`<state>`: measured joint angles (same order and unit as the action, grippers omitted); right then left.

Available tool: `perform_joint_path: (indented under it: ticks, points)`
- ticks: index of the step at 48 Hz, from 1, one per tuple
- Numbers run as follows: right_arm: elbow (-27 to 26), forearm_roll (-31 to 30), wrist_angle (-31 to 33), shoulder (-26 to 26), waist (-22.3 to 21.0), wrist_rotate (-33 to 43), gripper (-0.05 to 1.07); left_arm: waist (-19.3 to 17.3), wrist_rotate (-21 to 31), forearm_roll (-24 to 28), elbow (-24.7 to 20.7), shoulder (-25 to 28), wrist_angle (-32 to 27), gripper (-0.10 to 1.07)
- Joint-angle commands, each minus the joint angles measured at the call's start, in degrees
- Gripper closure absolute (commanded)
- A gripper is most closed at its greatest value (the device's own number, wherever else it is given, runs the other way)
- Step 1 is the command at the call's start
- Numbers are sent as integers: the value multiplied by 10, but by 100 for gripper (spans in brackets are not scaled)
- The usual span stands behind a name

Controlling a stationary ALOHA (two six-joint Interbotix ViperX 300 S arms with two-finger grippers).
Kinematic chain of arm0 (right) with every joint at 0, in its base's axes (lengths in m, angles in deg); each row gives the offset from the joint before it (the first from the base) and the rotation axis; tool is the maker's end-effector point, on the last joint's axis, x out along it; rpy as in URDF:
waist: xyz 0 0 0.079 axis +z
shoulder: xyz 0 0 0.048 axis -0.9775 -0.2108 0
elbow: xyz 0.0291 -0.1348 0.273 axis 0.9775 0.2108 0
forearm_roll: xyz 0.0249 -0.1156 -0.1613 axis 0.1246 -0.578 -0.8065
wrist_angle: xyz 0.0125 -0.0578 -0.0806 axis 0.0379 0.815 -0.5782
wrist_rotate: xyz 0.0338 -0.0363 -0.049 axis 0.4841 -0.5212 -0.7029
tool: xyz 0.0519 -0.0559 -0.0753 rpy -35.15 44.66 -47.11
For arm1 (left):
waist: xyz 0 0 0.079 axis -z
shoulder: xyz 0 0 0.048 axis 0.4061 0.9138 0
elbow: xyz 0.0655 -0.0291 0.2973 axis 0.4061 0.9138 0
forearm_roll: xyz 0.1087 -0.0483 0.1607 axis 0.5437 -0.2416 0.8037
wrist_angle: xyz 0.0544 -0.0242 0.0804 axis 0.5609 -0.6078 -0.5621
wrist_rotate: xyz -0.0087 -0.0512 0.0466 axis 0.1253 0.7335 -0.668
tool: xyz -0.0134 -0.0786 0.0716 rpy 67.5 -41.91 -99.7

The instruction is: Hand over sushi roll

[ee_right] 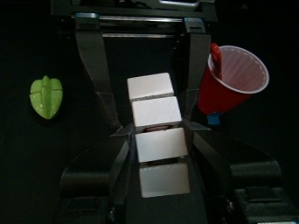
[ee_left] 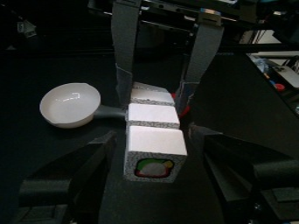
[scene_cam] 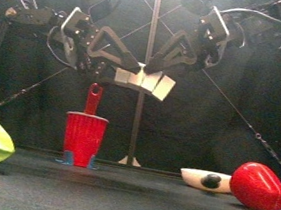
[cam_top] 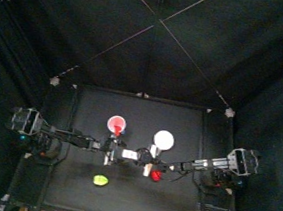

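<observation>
Showing white segmented sushi roll (ee_left: 153, 131), colourful filling at end

Left tool (ee_left: 152, 162) wide open; right tool (ee_right: 158, 131) clamped, arms raised mid-table.

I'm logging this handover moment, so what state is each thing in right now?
sushi roll: lifted off the table, level between both grippers.
right gripper: jaws clamped on the roll's sides.
left gripper: jaws wide open around the roll, not clamped.
red cup: upright, something red sticking out of it.
white bowl: upright on the table.
green star fruit: lying flat.
red pepper: resting beside the bowl.
</observation>
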<state>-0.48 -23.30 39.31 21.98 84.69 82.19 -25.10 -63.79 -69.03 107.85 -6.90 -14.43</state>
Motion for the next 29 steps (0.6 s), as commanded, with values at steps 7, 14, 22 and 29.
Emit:
perform_joint_path:
  ticks: [7, 14, 22, 29]
  points:
    - [-14, -2, 1, 8, -1, 1, 34, -1, -2, 2, -15, 2, 5, 6]
    - [-12, -2, 1, 8, -2, 0, 34, -2, -1, 3, -15, 1, 6, 18]
    - [-11, 4, 1, 4, -2, 0, 33, -2, -1, 4, -14, 0, 6, 30]
    - [-15, 16, 3, 0, -3, 0, 31, -2, -1, 5, -13, 0, 5, 34]
